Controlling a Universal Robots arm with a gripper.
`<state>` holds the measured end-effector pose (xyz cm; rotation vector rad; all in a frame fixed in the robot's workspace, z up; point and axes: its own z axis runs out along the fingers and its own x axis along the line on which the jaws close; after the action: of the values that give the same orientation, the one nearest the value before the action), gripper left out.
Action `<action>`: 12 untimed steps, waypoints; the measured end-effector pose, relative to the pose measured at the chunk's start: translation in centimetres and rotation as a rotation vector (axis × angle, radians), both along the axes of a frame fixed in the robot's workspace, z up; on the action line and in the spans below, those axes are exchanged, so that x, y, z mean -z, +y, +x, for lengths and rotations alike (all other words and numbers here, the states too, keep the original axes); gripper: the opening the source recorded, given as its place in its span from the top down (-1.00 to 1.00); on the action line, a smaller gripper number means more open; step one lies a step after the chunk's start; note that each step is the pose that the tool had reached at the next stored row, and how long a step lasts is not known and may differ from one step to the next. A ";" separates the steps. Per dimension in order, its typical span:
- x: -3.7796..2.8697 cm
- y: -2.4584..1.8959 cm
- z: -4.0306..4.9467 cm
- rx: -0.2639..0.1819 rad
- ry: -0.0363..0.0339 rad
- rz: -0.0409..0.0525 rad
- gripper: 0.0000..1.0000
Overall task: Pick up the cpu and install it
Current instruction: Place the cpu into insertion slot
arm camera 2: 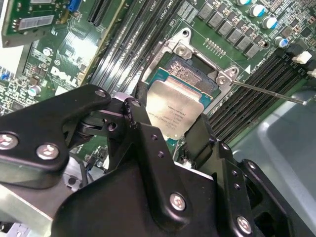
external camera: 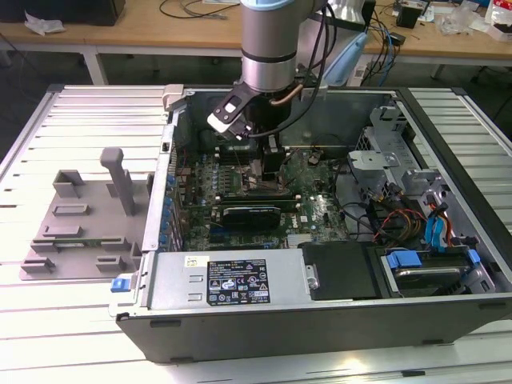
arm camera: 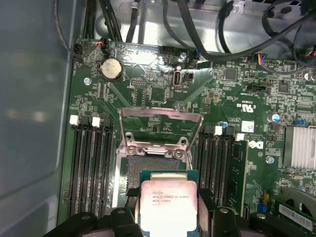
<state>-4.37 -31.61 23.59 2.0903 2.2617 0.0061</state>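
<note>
Down inside the open computer case (external camera: 240, 280), upper middle of the exterior view, the arm (external camera: 268, 40) was reaching straight in over the green board (arm camera: 163, 89). And there it was: the gripper (arm camera 2: 166, 118) had its two black fingers (arm camera 2: 134, 111) pressed against opposite edges of the cpu (arm camera: 168, 202), silver top facing the wrist cameras, clamped between them rather than lying loose.

The socket (arm camera: 148, 165) sat directly beneath, its hinged metal frame (arm camera: 160, 129) flipped up and out of the way. The chip covered only part of that socket; the bare part lay on the hinge side, so the cpu looked offset from its seat, away from the lifted frame. Its edges ran roughly square to the socket's edges in the first wrist view (a square chip, so no long axis to speak of). Whether it was touching the socket or hanging just above, hard to tell.

Memory slots (arm camera: 91, 163) flanked the socket on both sides, close to the fingers. Over at the exterior view's left, the grey fixture tray (external camera: 80, 224) rested well apart on the table.
</note>
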 end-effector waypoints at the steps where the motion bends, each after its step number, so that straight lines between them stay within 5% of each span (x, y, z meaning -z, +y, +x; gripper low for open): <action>1: 0.07 0.05 -0.01 0.000 -0.0001 0.0001 -0.09; 12: 1.56 0.39 -0.20 0.004 0.0000 -0.0001 -0.09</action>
<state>-4.56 -31.22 22.04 2.0944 2.2578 0.0059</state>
